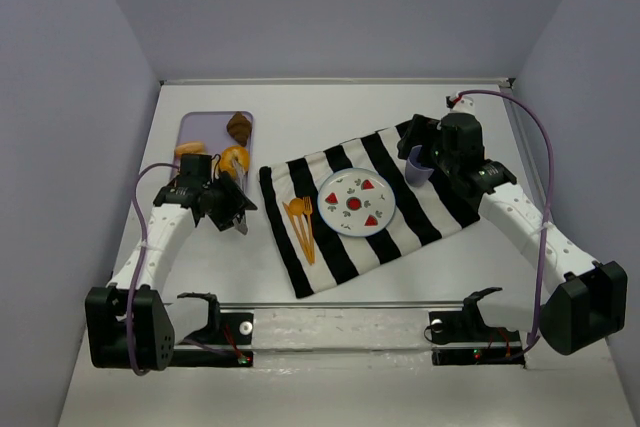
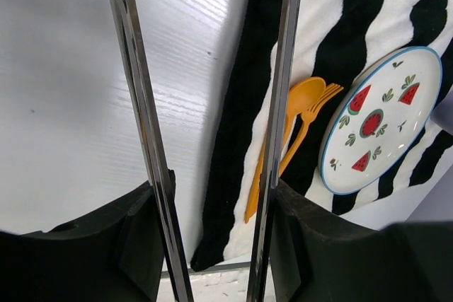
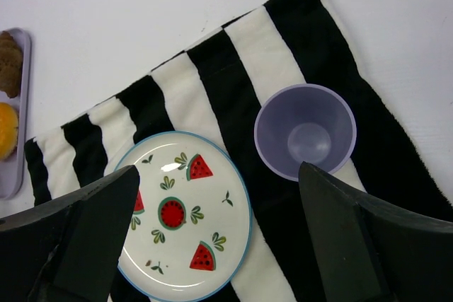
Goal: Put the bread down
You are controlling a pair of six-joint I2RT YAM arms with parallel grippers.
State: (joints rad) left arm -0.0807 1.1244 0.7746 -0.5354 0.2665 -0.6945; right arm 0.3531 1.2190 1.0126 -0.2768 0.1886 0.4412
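I am working in a robotics lab cell; plain pale walls [image 1: 330, 7] are boxing in a white desk [image 1: 330, 107]; my left arm [image 1: 165, 232] and right arm [image 1: 520, 212] are sitting bolted beside a metal rail [image 1: 340, 305]; a striped cloth [image 1: 330, 257], watermelon plate [image 1: 340, 187] and plastic cutlery [image 1: 302, 222] are lying staged.

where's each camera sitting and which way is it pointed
top external: above and behind the bases, looking down on the table; the left arm and right arm show whole.
left wrist: on the left wrist, looking along its metal fingers at the cloth, cutlery and plate.
right wrist: on the right wrist, looking down past its black fingers at plate, cup and tray.
shared: plate and cloth appear in all three.
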